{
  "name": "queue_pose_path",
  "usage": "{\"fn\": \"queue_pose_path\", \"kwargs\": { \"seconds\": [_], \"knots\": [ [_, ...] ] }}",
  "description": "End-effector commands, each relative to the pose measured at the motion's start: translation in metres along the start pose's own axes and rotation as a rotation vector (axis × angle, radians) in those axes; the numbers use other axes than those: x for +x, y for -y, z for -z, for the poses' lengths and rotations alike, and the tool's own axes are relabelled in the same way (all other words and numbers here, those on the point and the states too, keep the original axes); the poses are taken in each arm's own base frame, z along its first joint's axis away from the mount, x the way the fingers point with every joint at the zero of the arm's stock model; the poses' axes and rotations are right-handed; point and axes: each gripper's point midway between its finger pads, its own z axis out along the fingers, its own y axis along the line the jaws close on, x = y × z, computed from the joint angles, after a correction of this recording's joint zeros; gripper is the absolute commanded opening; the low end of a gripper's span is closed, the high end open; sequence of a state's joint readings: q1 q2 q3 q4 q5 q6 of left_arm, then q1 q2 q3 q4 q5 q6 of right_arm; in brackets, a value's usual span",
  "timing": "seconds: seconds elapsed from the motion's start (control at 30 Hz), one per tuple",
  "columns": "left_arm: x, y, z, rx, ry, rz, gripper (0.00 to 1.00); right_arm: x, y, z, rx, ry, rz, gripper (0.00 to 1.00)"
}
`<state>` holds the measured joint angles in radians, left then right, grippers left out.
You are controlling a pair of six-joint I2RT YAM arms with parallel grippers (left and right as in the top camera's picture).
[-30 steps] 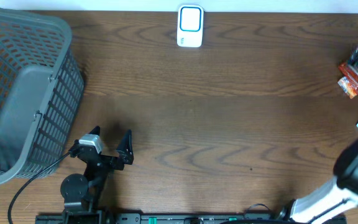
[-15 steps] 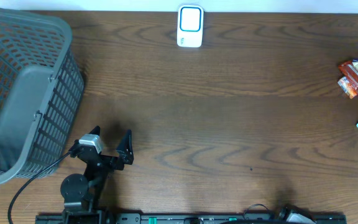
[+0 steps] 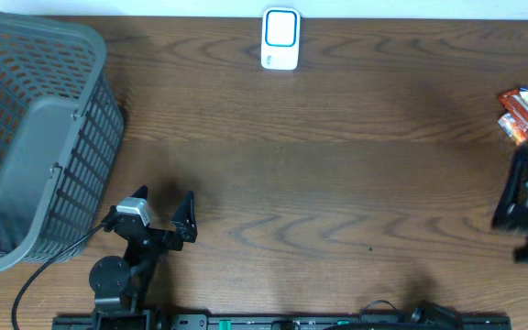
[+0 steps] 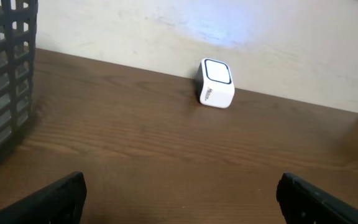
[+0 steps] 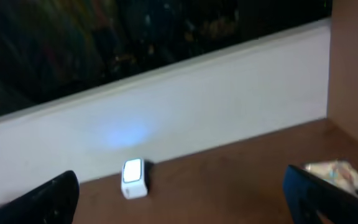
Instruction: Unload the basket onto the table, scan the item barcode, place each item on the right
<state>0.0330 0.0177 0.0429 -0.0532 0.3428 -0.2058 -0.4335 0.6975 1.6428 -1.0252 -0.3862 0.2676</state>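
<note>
White scanner (image 3: 280, 38) sits at twelve o'clock on the surface (image 3: 337, 183), a small rounded box with its blue-rimmed window tilted upward. Over at three o'clock, right at the edge, a crinkled red-and-orange snack packet (image 3: 523, 110) lies well apart from it.

No legible text. Scanner (image 4: 216, 92) has small print on its side, too blurry; snack packet (image 3: 522, 112) print is unreadable too.

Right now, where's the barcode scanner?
Overhead view: the white scanner stands at the far edge of the table, near centre, between the basket on the left and the snack packets on the right.
</note>
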Motion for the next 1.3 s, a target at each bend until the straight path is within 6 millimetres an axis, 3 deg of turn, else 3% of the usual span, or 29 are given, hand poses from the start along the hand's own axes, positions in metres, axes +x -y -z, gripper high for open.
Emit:
{"fn": "queue_pose_path", "kwargs": {
  "seconds": [0.0, 0.2, 0.43, 0.83, 1.03, 1.27],
  "knots": [
    [0.016, -0.004, -0.002, 0.000, -0.040, 0.010, 0.98, 0.017, -0.003, 0.014, 0.003, -0.042, -0.025, 0.99],
    [0.016, -0.004, -0.002, 0.000, -0.040, 0.010, 0.98, 0.072, 0.006, 0.032, 0.061, -0.233, -0.105, 0.99],
    [0.016, -0.004, -0.002, 0.000, -0.040, 0.010, 0.98, 0.116, 0.025, 0.049, 0.186, -0.408, -0.166, 0.99],
    [0.016, -0.004, -0.002, 0.000, -0.040, 0.010, 0.98, 0.112, 0.031, 0.063, 0.234, -0.317, -0.122, 0.99],
    [0.016, -0.004, -0.002, 0.000, -0.040, 0.010, 0.98, 0.111, 0.021, 0.070, 0.109, -0.198, -0.056, 0.99],
    [0.016, -0.004, -0.002, 0.000, -0.040, 0.010, 0.98, 0.126, 0.016, 0.055, -0.102, -0.076, 0.013, 0.99]
  ]
}}
